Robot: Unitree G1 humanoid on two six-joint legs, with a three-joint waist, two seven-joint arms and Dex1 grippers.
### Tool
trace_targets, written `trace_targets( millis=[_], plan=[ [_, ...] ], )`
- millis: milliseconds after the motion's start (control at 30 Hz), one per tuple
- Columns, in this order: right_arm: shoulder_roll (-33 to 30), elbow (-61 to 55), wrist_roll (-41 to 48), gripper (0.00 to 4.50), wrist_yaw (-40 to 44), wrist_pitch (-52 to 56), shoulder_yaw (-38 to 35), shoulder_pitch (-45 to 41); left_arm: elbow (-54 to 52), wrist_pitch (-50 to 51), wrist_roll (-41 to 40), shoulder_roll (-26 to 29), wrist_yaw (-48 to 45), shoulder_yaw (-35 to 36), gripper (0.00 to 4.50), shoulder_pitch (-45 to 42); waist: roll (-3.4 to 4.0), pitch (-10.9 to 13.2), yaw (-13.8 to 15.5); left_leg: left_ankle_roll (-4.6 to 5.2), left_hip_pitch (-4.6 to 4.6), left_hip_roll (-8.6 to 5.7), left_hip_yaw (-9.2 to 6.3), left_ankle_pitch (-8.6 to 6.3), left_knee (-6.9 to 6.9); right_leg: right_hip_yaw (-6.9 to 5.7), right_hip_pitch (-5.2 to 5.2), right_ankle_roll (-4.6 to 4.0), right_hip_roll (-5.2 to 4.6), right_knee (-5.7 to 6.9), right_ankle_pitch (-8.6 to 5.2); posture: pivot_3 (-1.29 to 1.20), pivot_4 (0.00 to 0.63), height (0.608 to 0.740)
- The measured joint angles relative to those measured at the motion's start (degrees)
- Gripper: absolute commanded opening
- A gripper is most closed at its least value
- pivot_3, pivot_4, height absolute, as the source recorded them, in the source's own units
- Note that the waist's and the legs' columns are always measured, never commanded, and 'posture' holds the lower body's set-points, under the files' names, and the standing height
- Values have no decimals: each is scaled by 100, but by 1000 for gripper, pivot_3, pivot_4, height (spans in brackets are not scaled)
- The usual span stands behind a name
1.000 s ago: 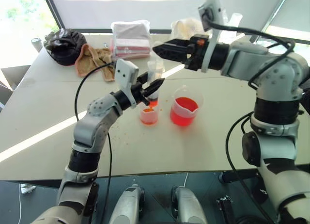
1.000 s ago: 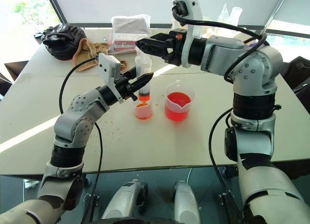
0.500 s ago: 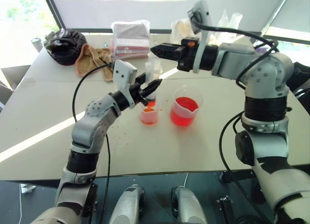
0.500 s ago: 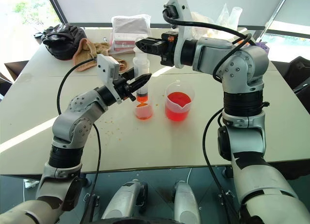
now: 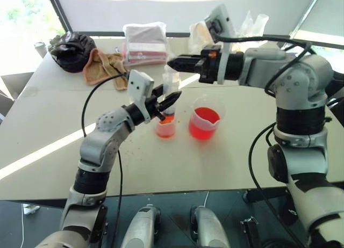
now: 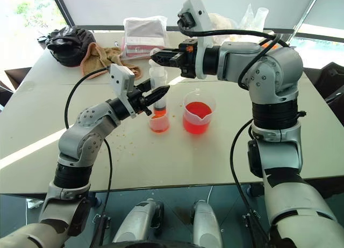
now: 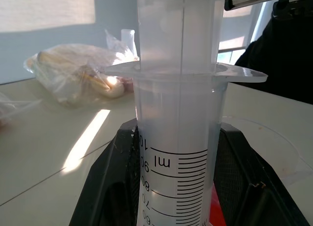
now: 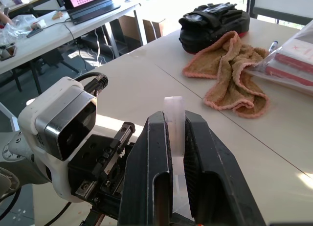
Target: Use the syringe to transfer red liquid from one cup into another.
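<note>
Nearest to us, the left end effector (image 6: 157, 92) is clamped on the barrel of the syringe (image 6: 158, 87), which stands upright with its tip down in the small cup (image 6: 159, 122). Just beside this cup, on its right, the beaker (image 6: 196, 118) holds the red liquid (image 6: 195, 124). Above the small cup, the right end effector (image 6: 157, 58) is pinched on the top of the plunger (image 8: 174, 113). We judge the risks so: an oblique push can tilt the syringe and knock the small cup over on the worktop (image 6: 177, 162); a fast push can splash liquid over its rim. Beyond the cup lies a towel (image 6: 99, 55).
</note>
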Motion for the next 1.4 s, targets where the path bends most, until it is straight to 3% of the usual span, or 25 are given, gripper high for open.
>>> trace_targets(
  millis=[600, 1233, 1267, 1333, 1400],
  plan=[
    [102, -119, -254, 10, 30, 166, 142, 150, -26, 162, -13, 74, 0, -17, 1491, 1, 0, 0, 0, -1, 0, 0, 0, -1, -2, 1, -2, -4, -4, -1, -2, 0, 150, 740],
    [-44, -223, -617, 10, 745, -230, 298, 250, -272, 234, -131, 287, 0, -35, 1491, 75, 1, 0, -5, -2, 0, 0, 0, -1, -6, 1, -4, -5, -4, -2, -2, 0, 150, 740],
    [-53, -223, -618, 875, 794, -257, 298, 247, -297, 234, -138, 311, 0, -33, 1491, 76, 1, 0, -3, -2, 0, 0, 0, -1, -6, 1, -4, -5, -4, -2, -2, 0, 150, 740],
    [-59, -223, -616, 1687, 931, -258, 351, 239, -300, 234, -132, 360, 13, 26, 1491, 76, 1, 0, -12, -2, 0, 0, 0, -1, -6, 1, -4, -5, -4, -2, -3, 0, 150, 740],
    [-65, -223, -609, 2850, 1052, -264, 392, 214, -263, 237, -125, 373, 67, 98, 1491, 76, 1, 1, -12, -2, 0, 0, 0, -1, -7, 1, -5, -5, -4, -2, -3, 0, 150, 740]
  ],
)
